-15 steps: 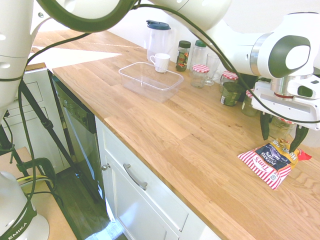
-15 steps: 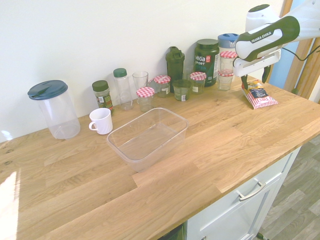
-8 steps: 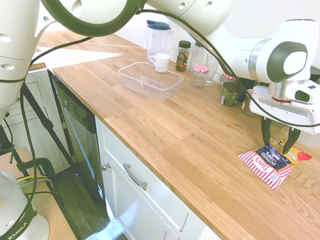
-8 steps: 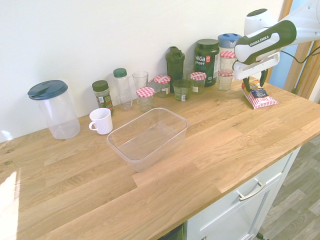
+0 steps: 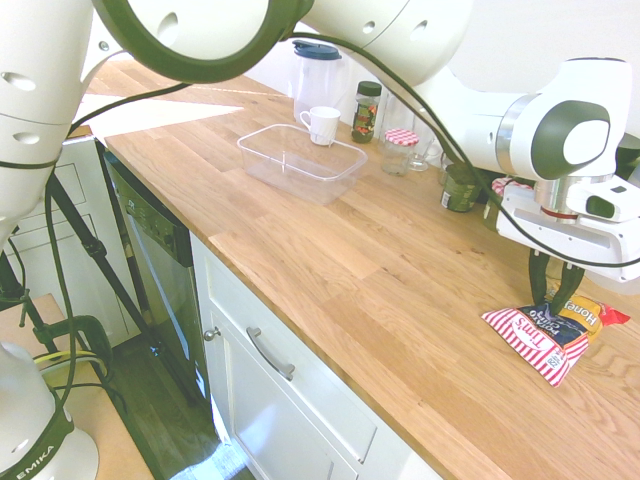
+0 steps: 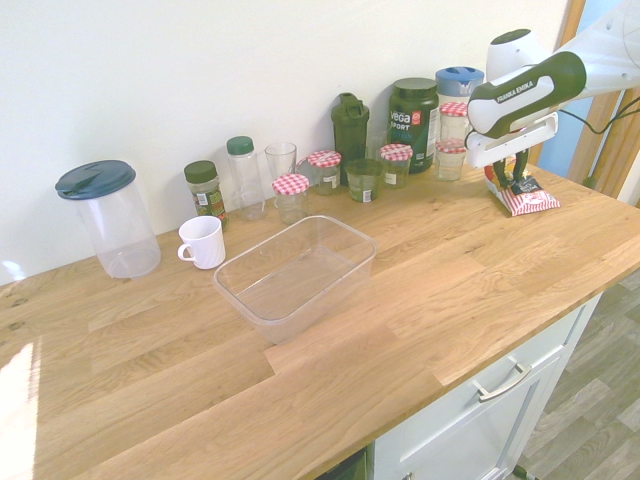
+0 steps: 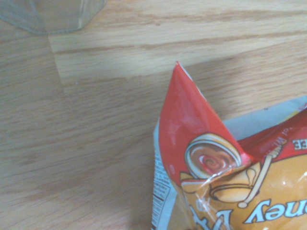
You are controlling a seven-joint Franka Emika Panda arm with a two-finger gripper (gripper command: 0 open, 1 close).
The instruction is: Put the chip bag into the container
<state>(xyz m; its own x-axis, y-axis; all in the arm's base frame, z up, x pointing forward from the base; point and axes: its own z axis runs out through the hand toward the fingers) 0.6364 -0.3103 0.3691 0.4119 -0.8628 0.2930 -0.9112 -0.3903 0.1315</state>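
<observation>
The chip bag [image 5: 545, 335] lies at the far end of the wooden counter, its striped end toward the counter's front edge and its orange end [image 7: 216, 167] toward the wall. My gripper [image 5: 555, 298] stands straight down over it, fingers drawn in and pinching the dark middle, which bunches up between them. The second exterior view shows the same grip, gripper [image 6: 515, 180] on the bag [image 6: 528, 198]. The container [image 5: 290, 180] stands empty far along the counter, well away from the bag; its near wall [image 6: 320, 300] faces the second exterior camera.
A white mug [image 6: 203, 241] and a blue-lidded pitcher [image 6: 108, 215] stand behind the container. Checked-lid jars [image 6: 325, 170], bottles and a dark green tub [image 6: 413, 120] line the wall up to the bag. A glass base [image 7: 53, 14] sits close to the bag's tip.
The fingers have closed from wide open onto the bag's middle, crumpling it. The gripper has dropped slightly lower; the bag has shifted a little.
</observation>
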